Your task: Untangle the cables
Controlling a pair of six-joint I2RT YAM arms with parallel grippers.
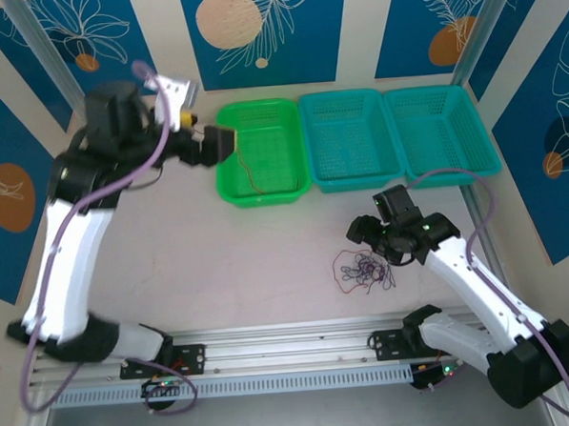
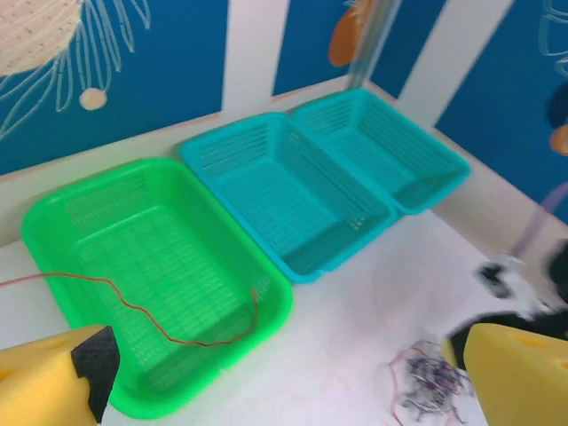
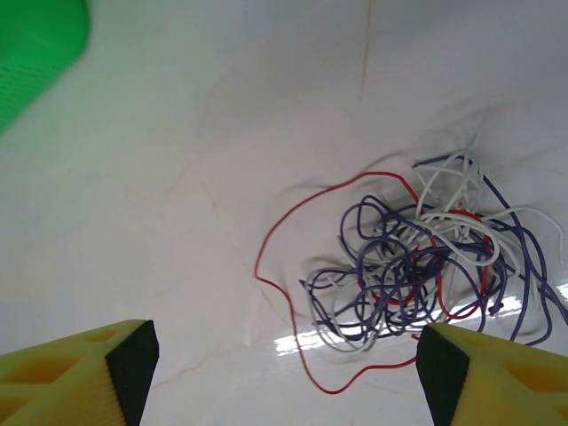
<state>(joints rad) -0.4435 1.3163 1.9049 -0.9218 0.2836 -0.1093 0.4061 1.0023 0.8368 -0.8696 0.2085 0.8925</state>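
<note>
**Left wrist view:** the left gripper (image 2: 284, 382) has its jaws spread wide and empty. One red cable (image 2: 169, 337) lies in the green basket (image 2: 160, 240).

**Right wrist view:** the right gripper (image 3: 284, 373), jaws wide apart and holding nothing, hangs over the tangled cables (image 3: 399, 275) on the table (image 3: 177, 177).

**Top view:** the tangle lies just beside the right gripper. The left gripper is at the basket's left rim.

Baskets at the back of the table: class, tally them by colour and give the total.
Green baskets: 1
Teal baskets: 2
Total: 3
</note>
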